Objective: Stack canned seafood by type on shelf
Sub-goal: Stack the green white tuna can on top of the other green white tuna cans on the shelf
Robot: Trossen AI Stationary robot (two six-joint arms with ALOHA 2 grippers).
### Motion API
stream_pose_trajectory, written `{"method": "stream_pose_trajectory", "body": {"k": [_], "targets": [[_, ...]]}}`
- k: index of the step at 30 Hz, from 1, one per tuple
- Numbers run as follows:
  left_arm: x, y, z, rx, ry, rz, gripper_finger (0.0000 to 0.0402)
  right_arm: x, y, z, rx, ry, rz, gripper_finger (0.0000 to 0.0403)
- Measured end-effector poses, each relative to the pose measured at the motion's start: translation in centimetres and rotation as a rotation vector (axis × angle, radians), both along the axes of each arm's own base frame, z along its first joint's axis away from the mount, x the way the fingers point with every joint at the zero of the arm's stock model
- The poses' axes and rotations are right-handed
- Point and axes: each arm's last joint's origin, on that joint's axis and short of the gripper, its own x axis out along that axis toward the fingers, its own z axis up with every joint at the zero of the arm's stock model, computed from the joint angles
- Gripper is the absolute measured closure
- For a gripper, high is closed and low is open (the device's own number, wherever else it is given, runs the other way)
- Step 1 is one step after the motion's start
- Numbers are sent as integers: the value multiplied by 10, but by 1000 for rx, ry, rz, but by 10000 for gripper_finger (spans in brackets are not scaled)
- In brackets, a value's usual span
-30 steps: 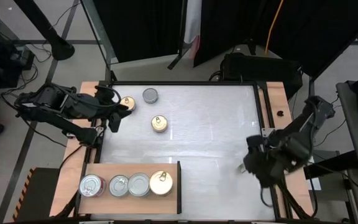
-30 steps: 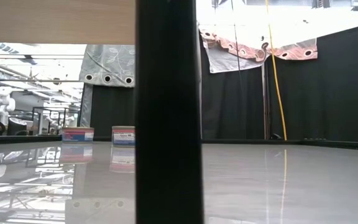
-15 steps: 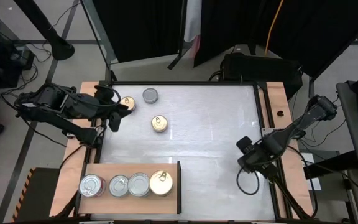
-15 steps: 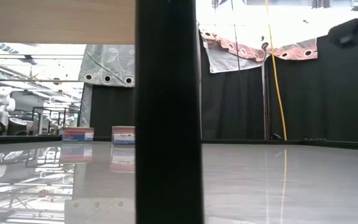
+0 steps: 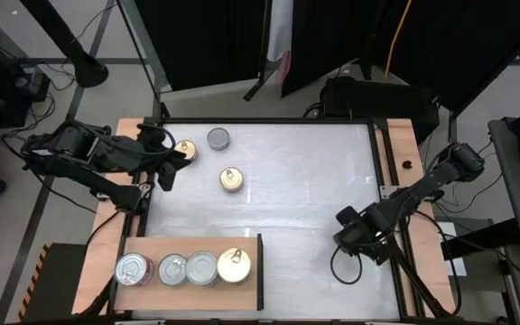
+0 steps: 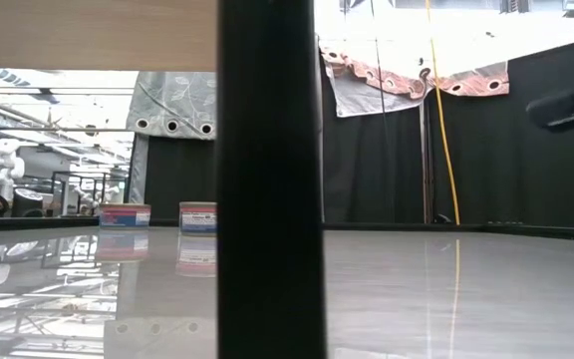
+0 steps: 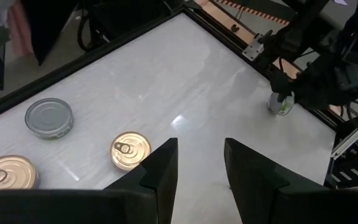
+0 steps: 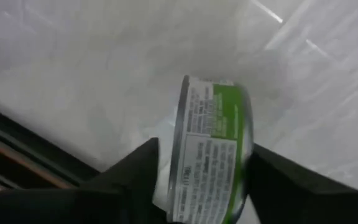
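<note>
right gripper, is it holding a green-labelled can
Yes, in the right wrist view the right gripper has a green-labelled can on edge between its fingers.

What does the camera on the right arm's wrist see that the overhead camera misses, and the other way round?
Only the right wrist view shows a green-labelled can on its edge between the right gripper jaws. Only the high view shows the shelf with four cans along it, three loose cans near the waiting left gripper, and both arms. Both share the white tabletop and the right gripper, though from above its can is hidden.
</note>
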Motion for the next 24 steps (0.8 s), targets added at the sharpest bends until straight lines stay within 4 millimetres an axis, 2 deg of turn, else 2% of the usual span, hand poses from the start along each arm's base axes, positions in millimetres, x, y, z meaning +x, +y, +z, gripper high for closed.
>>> {"method": "stream_pose_trajectory", "body": {"k": [4,7,10,13,16,20,24], "targets": [[0,0,0,1,1,0,269,9,4,6,8,-37,-6,278],[0,0,0,1,1,1,269,17,7,20,33,-77,-59,287],[1,0,1,-3,-17,1,269,27,10,44,59,-126,-149,287],[4,-2,5,-16,-61,-25,269,38,15,82,119,-197,-260,287],[10,-8,12,-69,-141,-121,255,46,20,133,239,-301,-385,287],[19,-18,28,-123,-319,-216,194,52,21,200,432,-506,-587,287],[34,-32,43,-58,-487,-304,115,64,16,253,634,-841,-805,284]]}}
